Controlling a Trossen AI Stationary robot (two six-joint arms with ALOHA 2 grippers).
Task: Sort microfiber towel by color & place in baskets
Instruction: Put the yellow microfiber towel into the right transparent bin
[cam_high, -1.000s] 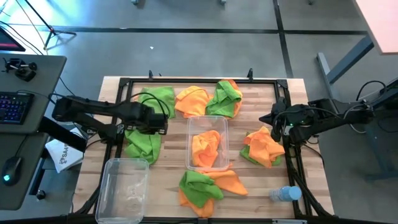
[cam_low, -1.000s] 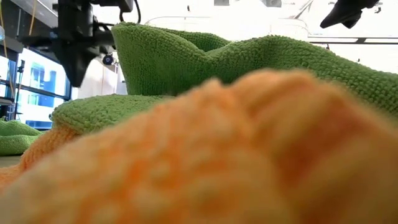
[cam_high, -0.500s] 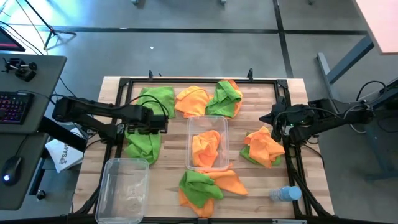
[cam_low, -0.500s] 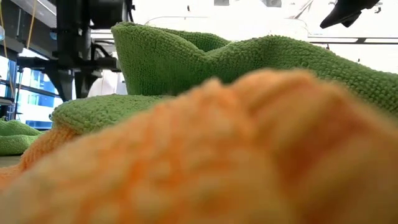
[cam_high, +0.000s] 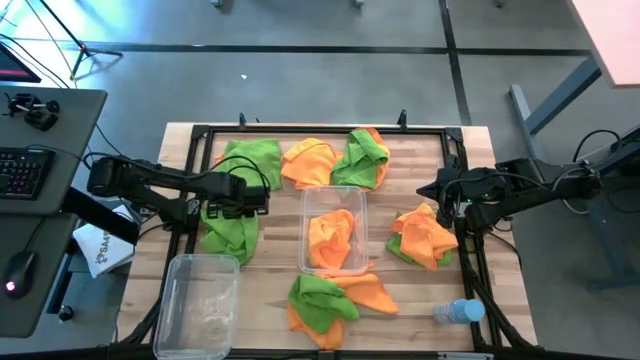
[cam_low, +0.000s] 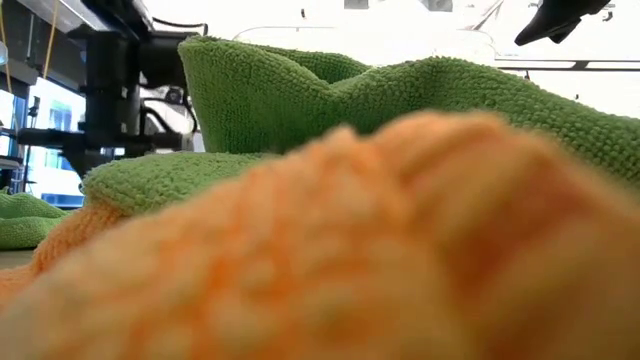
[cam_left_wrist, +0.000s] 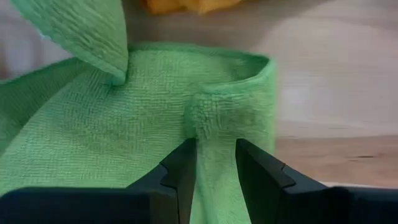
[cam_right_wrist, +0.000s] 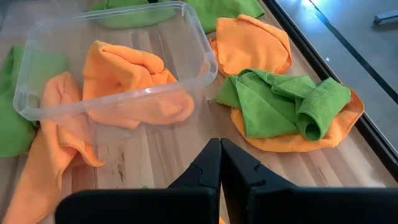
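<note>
2 pincer fingers (cam_left_wrist: 186, 165) of left pincer (cam_left_wrist: 214, 163) spread, straddling green towel (cam_high: 230, 232) ridge; right pincer (cam_right_wrist: 220, 163) pressed together.

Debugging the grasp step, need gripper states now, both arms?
Left gripper: open, fingers astride a fold of the green towel.
Right gripper: shut, holding nothing.

Blurred orange towel (cam_low: 420, 250) before green towel (cam_low: 400, 100), close-up.

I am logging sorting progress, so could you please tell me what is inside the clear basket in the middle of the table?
The middle basket holds only orange towels; what lies beneath them is hidden.
</note>
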